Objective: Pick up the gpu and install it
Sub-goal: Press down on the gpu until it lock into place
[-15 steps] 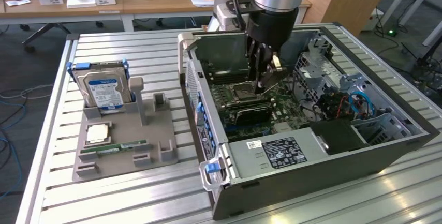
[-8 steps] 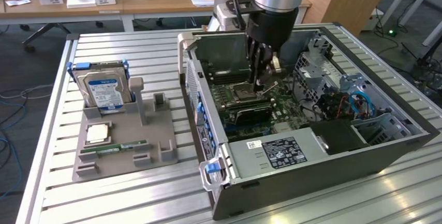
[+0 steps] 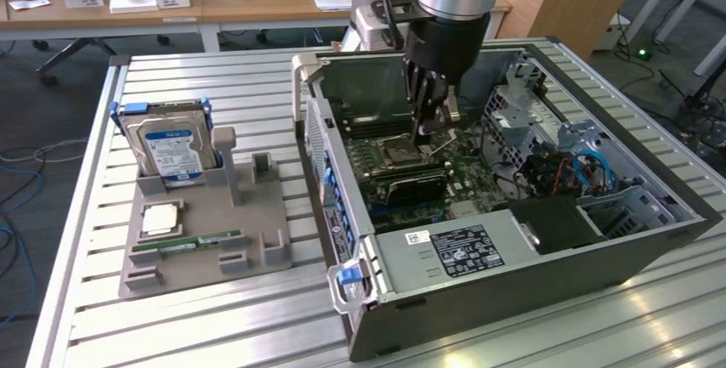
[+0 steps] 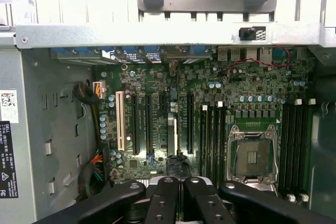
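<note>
Exterior view: gpu (image 3: 409, 185) on edge, level.

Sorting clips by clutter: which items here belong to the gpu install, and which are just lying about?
Job in hand: gpu, standing inside the computer case; end effector, shut, close by it.
Lying about: hard drive, memory stick and square chip, all on the grey tray.

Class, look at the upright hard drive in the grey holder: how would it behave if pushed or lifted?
The hard drive looks rigid, a boxy metal body, so probably heavy for its size. Standing on edge in the grey holder, it would likely tip, not roll.
</note>
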`<state>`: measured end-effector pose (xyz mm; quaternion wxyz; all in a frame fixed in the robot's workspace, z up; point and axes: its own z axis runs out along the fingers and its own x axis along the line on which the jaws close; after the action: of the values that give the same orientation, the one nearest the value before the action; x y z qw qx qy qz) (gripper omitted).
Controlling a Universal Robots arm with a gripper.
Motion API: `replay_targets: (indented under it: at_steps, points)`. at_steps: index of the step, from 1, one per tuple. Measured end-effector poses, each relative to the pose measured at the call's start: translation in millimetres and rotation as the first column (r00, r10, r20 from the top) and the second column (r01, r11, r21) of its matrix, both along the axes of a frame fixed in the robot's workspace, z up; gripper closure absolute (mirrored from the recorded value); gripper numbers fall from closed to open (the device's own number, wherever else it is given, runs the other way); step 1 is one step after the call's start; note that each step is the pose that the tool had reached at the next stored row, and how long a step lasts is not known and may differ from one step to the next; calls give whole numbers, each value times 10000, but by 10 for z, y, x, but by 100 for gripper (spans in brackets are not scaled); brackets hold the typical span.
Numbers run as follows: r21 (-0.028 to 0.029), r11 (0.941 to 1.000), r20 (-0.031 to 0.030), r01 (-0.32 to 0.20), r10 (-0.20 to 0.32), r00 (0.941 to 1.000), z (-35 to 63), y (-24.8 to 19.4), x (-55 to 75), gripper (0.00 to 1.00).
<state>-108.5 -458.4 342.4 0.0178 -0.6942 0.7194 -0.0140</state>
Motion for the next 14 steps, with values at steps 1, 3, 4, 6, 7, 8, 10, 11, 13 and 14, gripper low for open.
replay_targets:
  at_steps: [1, 3, 4, 6, 7, 8, 10, 11, 13, 14]
  points:
    - [0, 10000, 0, 0, 0, 10000, 0, 0, 0, 89]
    - [-1, 10000, 0, 0, 0, 10000, 0, 0, 0, 89]
    - [0, 10000, 0, 0, 0, 10000, 0, 0, 0, 89]
    - [-1, 10000, 0, 0, 0, 10000, -1, 0, 0, 89]
    - [1, 10000, 0, 0, 0, 10000, -9, 0, 0, 89]
    - [-2, 10000, -1, -1, 1, 10000, -24, 0, 0, 89]
    - [-1, 10000, 0, 0, 0, 10000, -62, 0, 0, 89]
    - [-1, 10000, -1, 0, 0, 10000, -79, 0, 0, 89]
    - [1, 10000, 0, -1, 1, 10000, -116, 0, 0, 89]
    - [0, 10000, 0, 0, 0, 10000, -134, 0, 0, 89]
